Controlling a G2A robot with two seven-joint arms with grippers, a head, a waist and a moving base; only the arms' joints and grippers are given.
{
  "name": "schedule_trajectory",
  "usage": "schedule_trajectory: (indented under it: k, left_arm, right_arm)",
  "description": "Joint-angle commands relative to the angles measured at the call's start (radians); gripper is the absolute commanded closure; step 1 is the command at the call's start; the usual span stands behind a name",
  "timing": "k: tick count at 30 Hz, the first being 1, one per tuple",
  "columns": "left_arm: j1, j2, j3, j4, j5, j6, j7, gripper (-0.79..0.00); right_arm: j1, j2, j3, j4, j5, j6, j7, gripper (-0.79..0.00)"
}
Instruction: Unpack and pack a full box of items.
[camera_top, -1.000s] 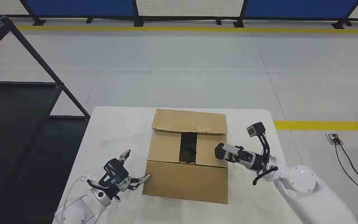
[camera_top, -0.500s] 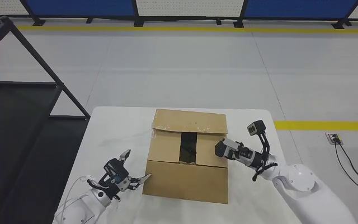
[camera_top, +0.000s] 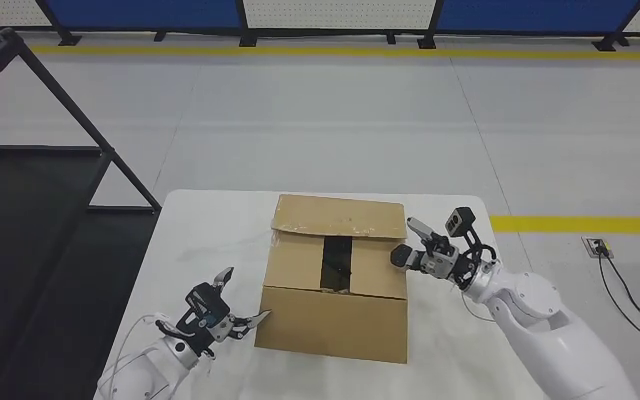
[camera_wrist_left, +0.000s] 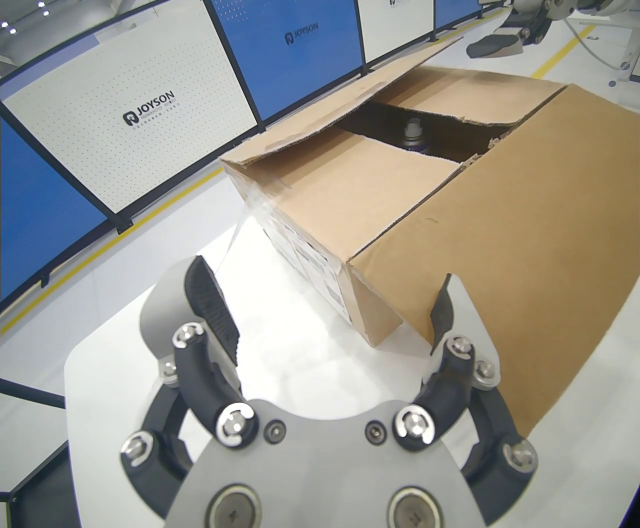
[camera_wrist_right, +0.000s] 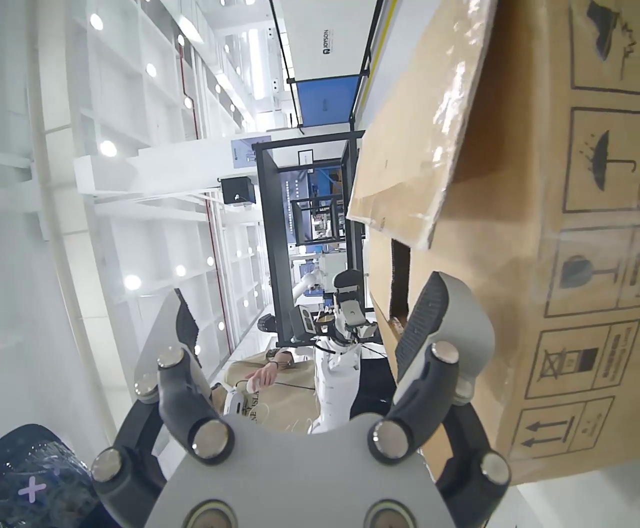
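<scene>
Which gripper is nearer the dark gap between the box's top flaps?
Right. The right gripper is open at the top edge of the box, beside the gap; the left gripper is open off its near corner, farther away.

I watch my right tool (camera_top: 403, 240) roll at the wrist beside the cardboard box (camera_top: 335, 300). It shifts slightly toward the box's far end, and the forearm lifts and draws in closer.
</scene>
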Motion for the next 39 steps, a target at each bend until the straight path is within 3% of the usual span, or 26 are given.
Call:
schedule_trajectory:
  k: [1, 12, 25, 39]
  left_arm:
    - [0.000, 0.000, 0.000, 0.000, 0.000, 0.000, 0.000, -0.785]
    - [0.000, 0.000, 0.000, 0.000, 0.000, 0.000, 0.000, -0.785]
    - [0.000, 0.000, 0.000, 0.000, 0.000, 0.000, 0.000, -0.785]
    - [0.000, 0.000, 0.000, 0.000, 0.000, 0.000, 0.000, -0.785]
  right_arm:
    - [0.008, -0.007, -0.005, 0.008, 0.000, 0.005, -0.017, -0.785]
    - [0.079, -0.061, -0.047, 0.013, 0.005, -0.023, -0.157, -0.785]
    - [0.179, -0.145, -0.102, 0.085, 0.037, -0.104, -0.414, -0.785]
    - [0.193, -0.154, -0.112, 0.099, 0.043, -0.101, -0.407, -0.785]
